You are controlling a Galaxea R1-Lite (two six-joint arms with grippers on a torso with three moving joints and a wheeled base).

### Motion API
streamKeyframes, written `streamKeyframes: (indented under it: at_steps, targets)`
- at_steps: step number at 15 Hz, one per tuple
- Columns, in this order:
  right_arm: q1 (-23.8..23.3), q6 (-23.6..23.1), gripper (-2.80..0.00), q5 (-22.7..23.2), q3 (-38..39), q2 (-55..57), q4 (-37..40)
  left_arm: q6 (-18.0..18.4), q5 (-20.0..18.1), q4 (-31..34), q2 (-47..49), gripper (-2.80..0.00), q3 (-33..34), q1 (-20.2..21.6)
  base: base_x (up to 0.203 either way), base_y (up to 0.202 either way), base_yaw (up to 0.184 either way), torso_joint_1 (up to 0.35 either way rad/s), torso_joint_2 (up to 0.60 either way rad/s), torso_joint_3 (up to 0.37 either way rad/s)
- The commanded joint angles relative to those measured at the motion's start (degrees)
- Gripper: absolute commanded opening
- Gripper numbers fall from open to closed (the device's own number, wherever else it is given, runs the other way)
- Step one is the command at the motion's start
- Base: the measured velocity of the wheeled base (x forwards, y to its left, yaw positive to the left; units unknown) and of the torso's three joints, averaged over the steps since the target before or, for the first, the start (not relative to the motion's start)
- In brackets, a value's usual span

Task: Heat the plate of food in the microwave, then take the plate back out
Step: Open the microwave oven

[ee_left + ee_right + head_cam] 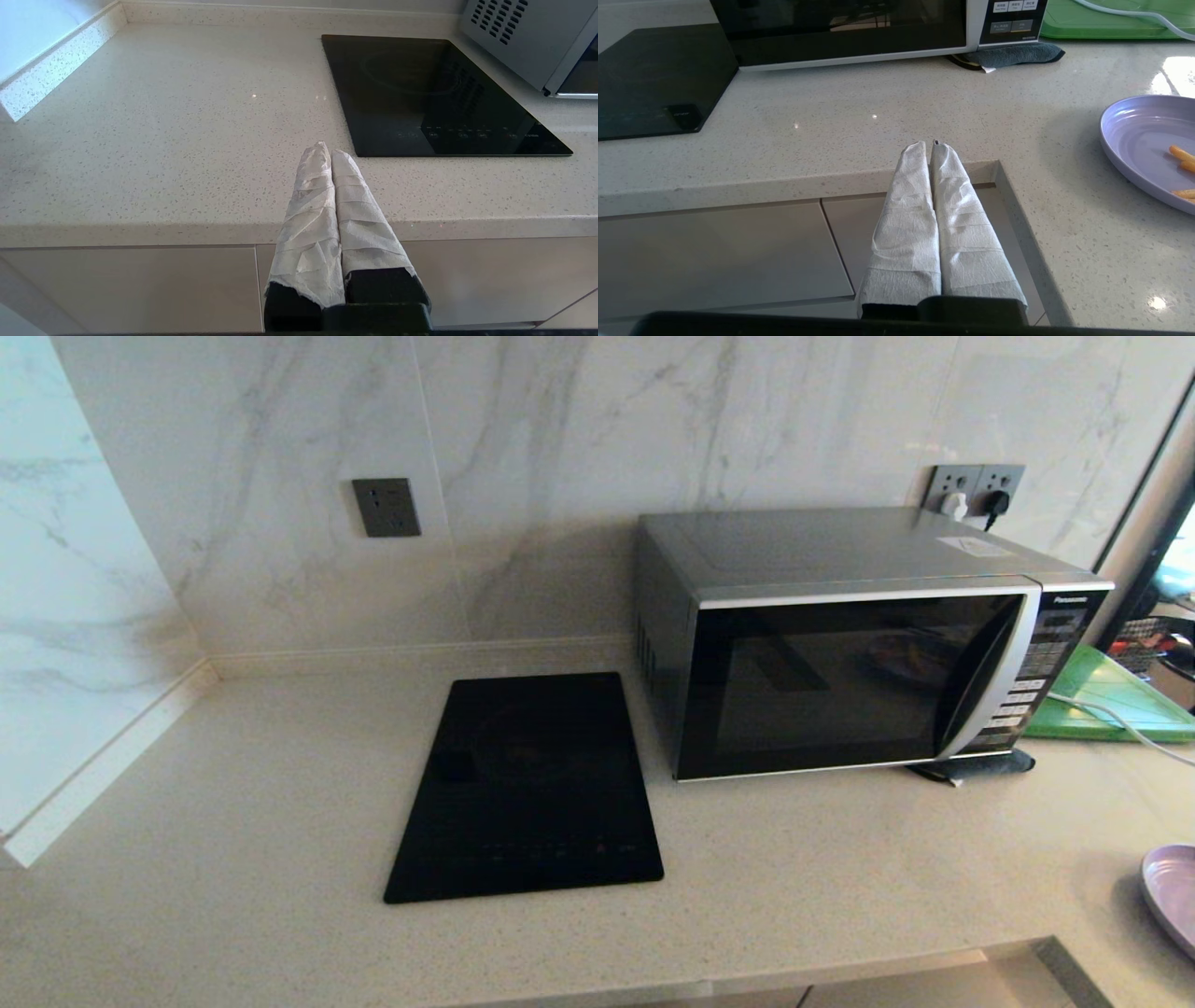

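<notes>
Plate of food (1143, 140) sat on the speckled countertop (887, 112), off to the right of the right gripper (931, 144) and a bit ahead of it, with a few orange sticks on the lilac dish. That gripper's paper-wrapped fingers (910, 224) were pressed together with nothing between them, hanging by the counter's front edge. Microwave (840, 644) was farther ahead of it, door closed, with a dark cloth (1013, 53) under its front corner. Left gripper (329, 151) was pressed together too, empty, with the black cooktop (434, 93) ahead of it and to its right.
</notes>
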Motion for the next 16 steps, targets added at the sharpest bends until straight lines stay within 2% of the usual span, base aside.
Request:
streamKeyframes:
  at_steps: [1, 16]
  targets:
    - [0.0, 0.0, -2.80, 0.1, 0.2, 0.1, 0.0, 0.0, 0.0, 0.0, 0.1, -2.80, 0.0, 0.0, 0.000, 0.000, 0.000, 0.000, 0.00, 0.000]
    - [0.0, -0.4, -2.80, -0.6, 0.2, 0.0, 0.1, 0.0, 0.0, 0.0, 0.1, -2.80, 0.0, 0.0, 0.000, 0.000, 0.000, 0.000, 0.00, 0.000]
